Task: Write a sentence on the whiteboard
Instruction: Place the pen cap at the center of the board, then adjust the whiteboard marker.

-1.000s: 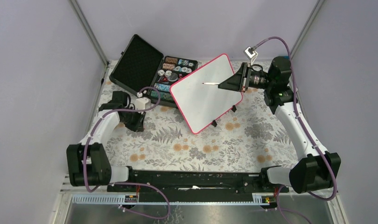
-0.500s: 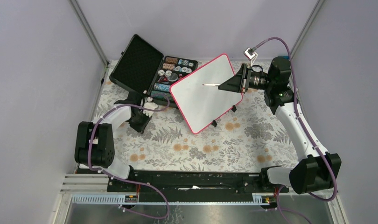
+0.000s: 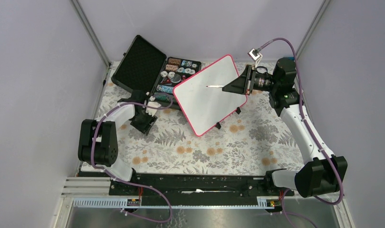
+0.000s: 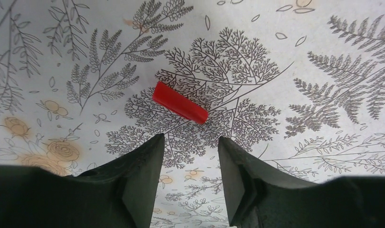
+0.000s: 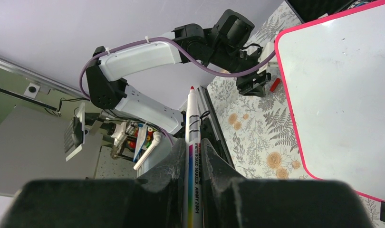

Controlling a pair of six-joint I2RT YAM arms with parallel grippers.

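The whiteboard (image 3: 205, 97), white with a pink-red rim, stands tilted on black feet at mid table, its face (image 5: 342, 95) blank; no sentence shows on it. My right gripper (image 3: 227, 87) is shut on a white marker (image 5: 189, 118) with a red tip, which reaches over the board's upper part (image 3: 213, 86). Whether the tip touches the board I cannot tell. My left gripper (image 4: 190, 142) hangs open and empty low over the cloth, left of the board (image 3: 145, 124). A red marker cap (image 4: 179, 102) lies on the cloth just beyond its fingertips.
A black foam-lined case (image 3: 155, 71) lies open at the back left, holding poker chips, close to the board's left corner. The floral tablecloth (image 3: 238, 142) covers the table. Grey walls and metal posts close in the sides.
The left arm has swung forward, its elbow moved towards the back and right, and its gripper has shifted slightly right and nearer. Its jaws now stand open. The right arm and marker have not moved.
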